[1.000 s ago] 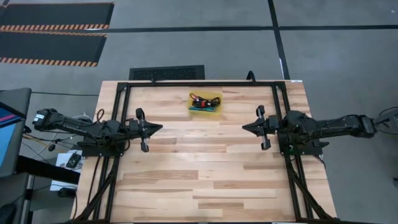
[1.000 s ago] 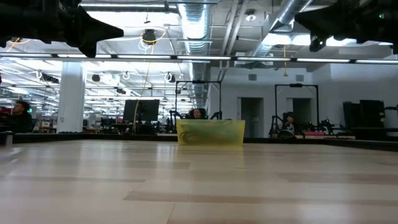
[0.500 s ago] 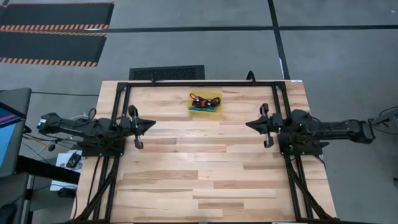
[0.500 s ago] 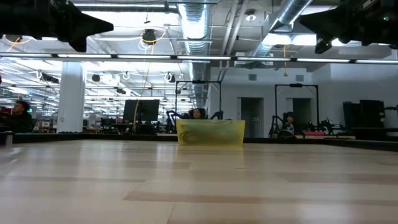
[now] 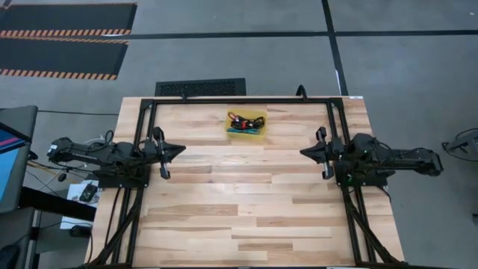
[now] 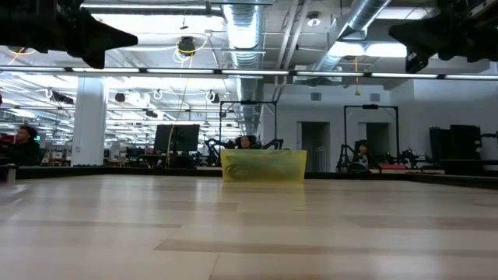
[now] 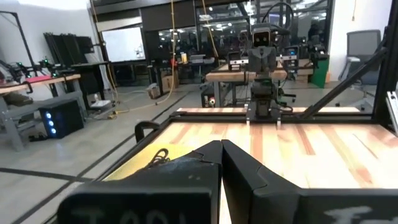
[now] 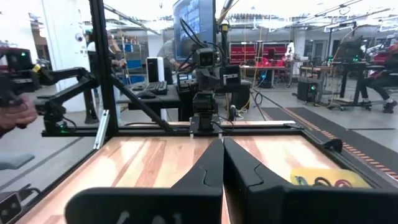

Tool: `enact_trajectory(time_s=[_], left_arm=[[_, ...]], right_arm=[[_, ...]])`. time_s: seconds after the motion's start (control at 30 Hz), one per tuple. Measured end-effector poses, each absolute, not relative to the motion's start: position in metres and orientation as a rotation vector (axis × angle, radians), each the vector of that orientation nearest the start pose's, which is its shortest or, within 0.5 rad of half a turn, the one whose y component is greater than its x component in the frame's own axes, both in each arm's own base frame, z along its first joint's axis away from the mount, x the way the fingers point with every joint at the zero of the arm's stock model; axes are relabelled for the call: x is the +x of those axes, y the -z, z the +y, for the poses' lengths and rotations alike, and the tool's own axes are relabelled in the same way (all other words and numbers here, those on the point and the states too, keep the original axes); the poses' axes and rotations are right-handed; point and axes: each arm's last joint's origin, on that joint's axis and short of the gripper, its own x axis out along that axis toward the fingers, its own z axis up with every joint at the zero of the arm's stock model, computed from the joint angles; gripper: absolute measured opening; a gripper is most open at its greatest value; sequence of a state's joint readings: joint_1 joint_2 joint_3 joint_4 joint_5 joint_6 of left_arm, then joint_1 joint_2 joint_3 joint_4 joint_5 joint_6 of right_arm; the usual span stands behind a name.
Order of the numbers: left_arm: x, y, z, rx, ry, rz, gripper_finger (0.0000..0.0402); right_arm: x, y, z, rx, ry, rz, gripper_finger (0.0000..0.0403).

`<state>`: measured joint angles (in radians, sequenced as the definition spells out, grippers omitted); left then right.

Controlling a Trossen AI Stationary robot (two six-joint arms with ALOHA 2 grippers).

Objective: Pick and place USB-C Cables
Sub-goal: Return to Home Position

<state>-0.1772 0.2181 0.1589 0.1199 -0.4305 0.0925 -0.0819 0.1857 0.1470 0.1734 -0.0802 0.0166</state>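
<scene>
From above: left gripper [image 5: 181, 149] over the worktop [image 5: 246, 202] close to its left edge, tip turned toward the right edge; right gripper [image 5: 303, 152] over the opposite side, close to the right edge, tip turned back toward the left. Both well apart from the yellow container [image 5: 261, 118], set near the middle of the far edge, just inside the black frame [image 5: 239, 100]. USB-C Cables [image 5: 243, 123] heaped inside that container: red and black loops, plus a light blue strand along the wall nearer the worktop's middle.

Finger state not readable from above or from table height, settled only by the wrist views. In the left wrist view, fingers [image 7: 249, 174] clenched, tips pressed together, nothing between them. Likewise in the right wrist view, fingers [image 8: 200, 173] tight tip to tip, grasping nothing.

Only at table height: both arms as dark shapes in the upper corners, clear of the wood; the container's translucent wall with dim loops behind it; people [image 6: 25, 140] seated in the room beyond.

Each wrist view also with the opposite arm head-on across the worktop: right arm [image 7: 263, 68], left arm [image 8: 207, 68]. Container partly hidden behind a finger in the left wrist view, in plain sight with coloured loops in the right one
</scene>
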Motion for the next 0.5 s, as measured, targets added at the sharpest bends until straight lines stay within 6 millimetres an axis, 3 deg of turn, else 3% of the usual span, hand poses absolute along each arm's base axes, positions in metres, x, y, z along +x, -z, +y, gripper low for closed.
enact_trajectory(time_s=[0.2, 0.5], left_arm=[[0.105, -0.209, -0.006, 0.083, -0.254, -0.023, 0.0000], [0.105, -0.208, -0.009, 0.086, -0.176, -0.008, 0.0000]], right_arm=[[0.098, -0.196, -0.005, 0.037, -0.008, -0.145, 0.0014], [0.094, -0.187, -0.005, 0.046, -0.007, -0.137, 0.0017]])
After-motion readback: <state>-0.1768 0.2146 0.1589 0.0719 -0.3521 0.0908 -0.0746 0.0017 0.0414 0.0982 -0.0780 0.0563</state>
